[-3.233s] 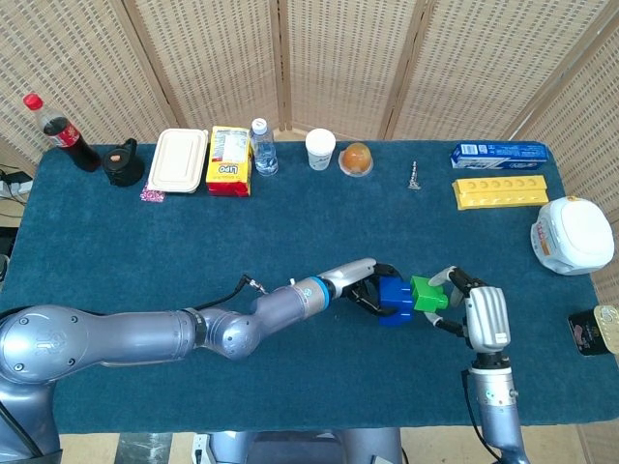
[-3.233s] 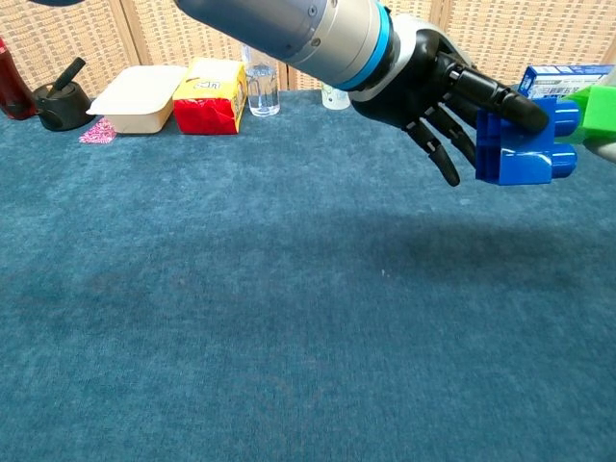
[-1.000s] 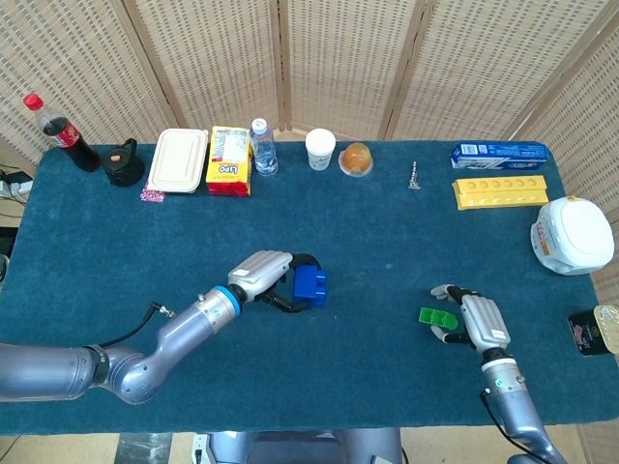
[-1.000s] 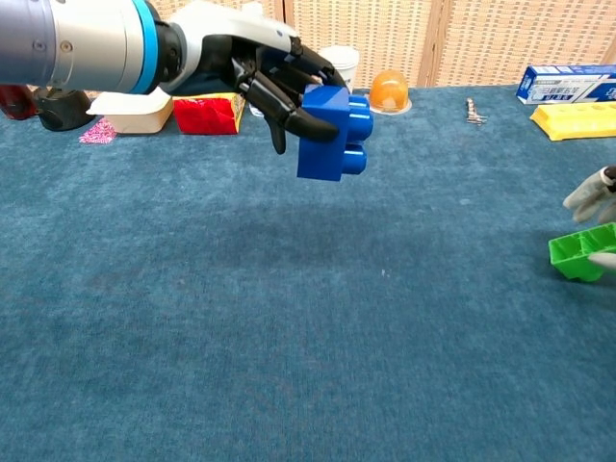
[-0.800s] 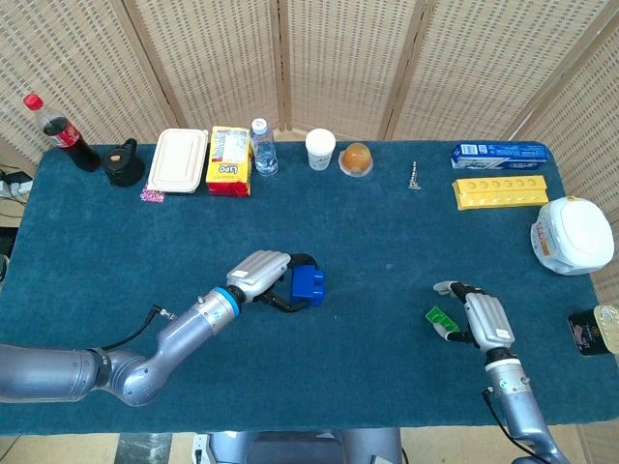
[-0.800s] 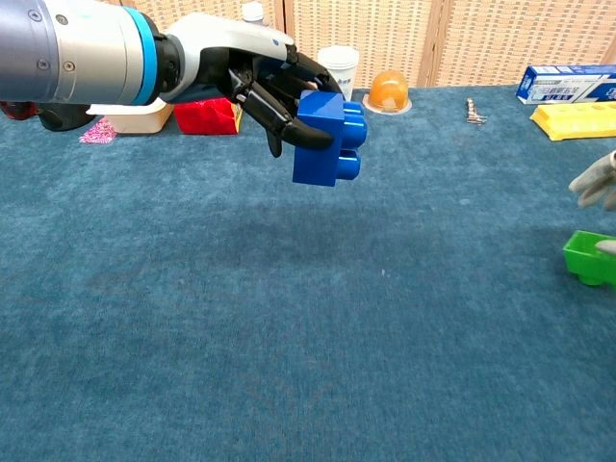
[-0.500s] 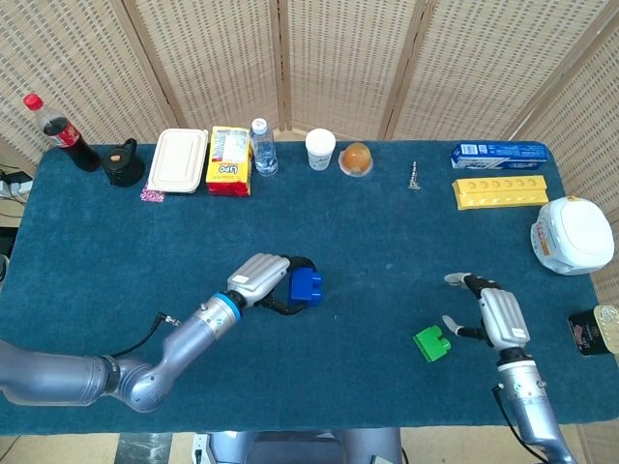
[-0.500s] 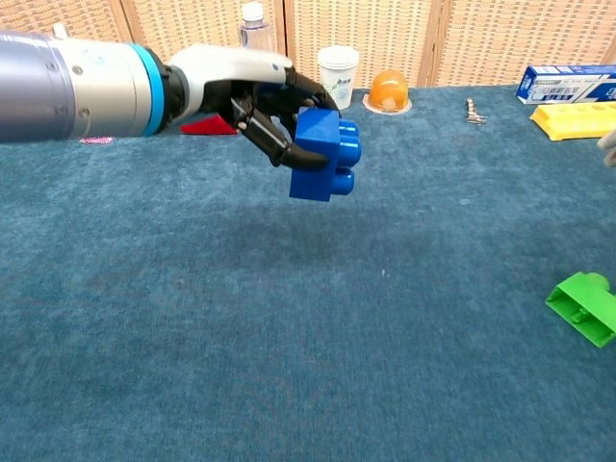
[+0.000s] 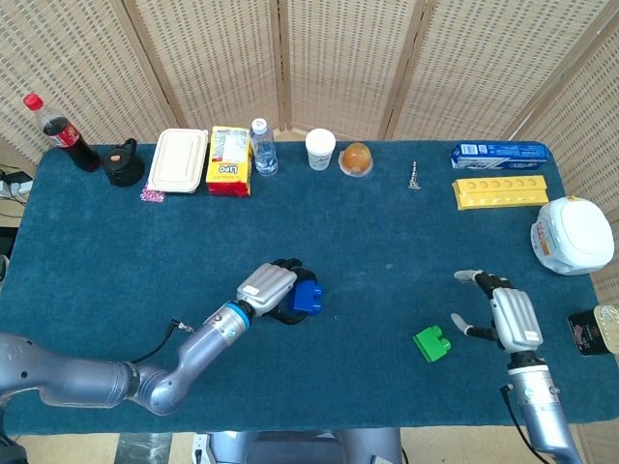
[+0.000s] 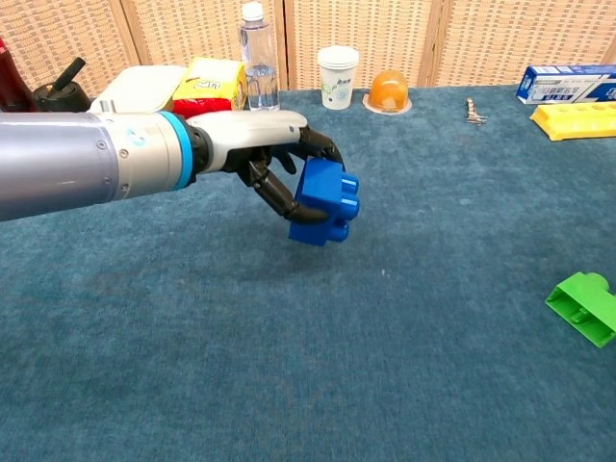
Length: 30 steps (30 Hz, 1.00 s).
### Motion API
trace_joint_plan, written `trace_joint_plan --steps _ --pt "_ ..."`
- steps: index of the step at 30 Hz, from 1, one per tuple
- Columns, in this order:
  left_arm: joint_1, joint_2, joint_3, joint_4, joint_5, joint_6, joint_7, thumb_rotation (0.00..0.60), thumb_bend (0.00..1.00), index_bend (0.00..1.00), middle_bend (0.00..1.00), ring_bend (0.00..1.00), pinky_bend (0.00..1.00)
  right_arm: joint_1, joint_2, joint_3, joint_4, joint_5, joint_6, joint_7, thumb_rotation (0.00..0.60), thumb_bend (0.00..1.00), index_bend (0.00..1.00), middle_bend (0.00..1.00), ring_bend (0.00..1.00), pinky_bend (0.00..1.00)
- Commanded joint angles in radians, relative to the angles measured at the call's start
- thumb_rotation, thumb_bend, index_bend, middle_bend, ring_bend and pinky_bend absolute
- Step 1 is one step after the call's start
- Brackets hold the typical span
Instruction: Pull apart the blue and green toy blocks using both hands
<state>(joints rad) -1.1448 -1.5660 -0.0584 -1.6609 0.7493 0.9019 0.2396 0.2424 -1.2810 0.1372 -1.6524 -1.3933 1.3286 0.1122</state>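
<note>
- A dark blue cloth covers the table (image 9: 116, 251), seen from above in the head view and from low in front in the chest view.
- The left hand (image 9: 271, 290) (image 10: 265, 154) grips the blue block (image 9: 308, 298) (image 10: 325, 202), its dark fingers (image 10: 289, 207) curled around the block's side, near the middle of the table.
- The green block (image 9: 431, 343) (image 10: 583, 306) lies alone on the cloth, tilted, well apart from the blue block and towards the right.
- The right hand (image 9: 511, 317) sits just right of the green block, not touching it, fingers spread and holding nothing.
- Along the far edge stand a cola bottle (image 9: 58, 131), a white lunch box (image 9: 179, 160), a yellow packet (image 9: 229, 160), a water bottle (image 9: 262, 147) and a paper cup (image 9: 320, 149).
</note>
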Motion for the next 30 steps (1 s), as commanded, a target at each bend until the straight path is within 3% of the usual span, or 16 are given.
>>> trace_joint_plan --steps 1,8,11,20,30 --pt "-0.021 -0.029 -0.006 0.026 -0.036 -0.021 0.057 0.476 0.35 0.41 0.28 0.08 0.11 -0.002 0.004 0.002 -0.001 0.0 0.003 0.006 0.6 0.28 0.29 0.35 0.34 0.29" --pt "-0.062 -0.065 0.013 0.058 -0.098 -0.013 0.209 0.472 0.25 0.16 0.08 0.0 0.01 -0.006 0.011 0.001 0.0 0.001 0.006 0.016 0.6 0.28 0.29 0.35 0.34 0.29" --pt "-0.075 -0.075 0.017 0.056 -0.124 0.007 0.268 0.407 0.22 0.1 0.04 0.0 0.0 -0.008 0.013 0.002 0.0 0.001 0.009 0.019 0.6 0.28 0.29 0.35 0.34 0.29" --pt "-0.045 -0.076 -0.009 0.025 -0.116 0.079 0.298 0.381 0.21 0.07 0.02 0.0 0.0 -0.009 0.019 0.004 -0.002 0.001 0.01 0.02 0.6 0.28 0.29 0.35 0.34 0.29" --pt "0.074 0.045 0.006 -0.137 -0.017 0.242 0.278 0.4 0.21 0.07 0.02 0.0 0.0 -0.007 0.024 0.006 0.014 0.009 0.003 0.02 0.6 0.28 0.29 0.35 0.34 0.29"
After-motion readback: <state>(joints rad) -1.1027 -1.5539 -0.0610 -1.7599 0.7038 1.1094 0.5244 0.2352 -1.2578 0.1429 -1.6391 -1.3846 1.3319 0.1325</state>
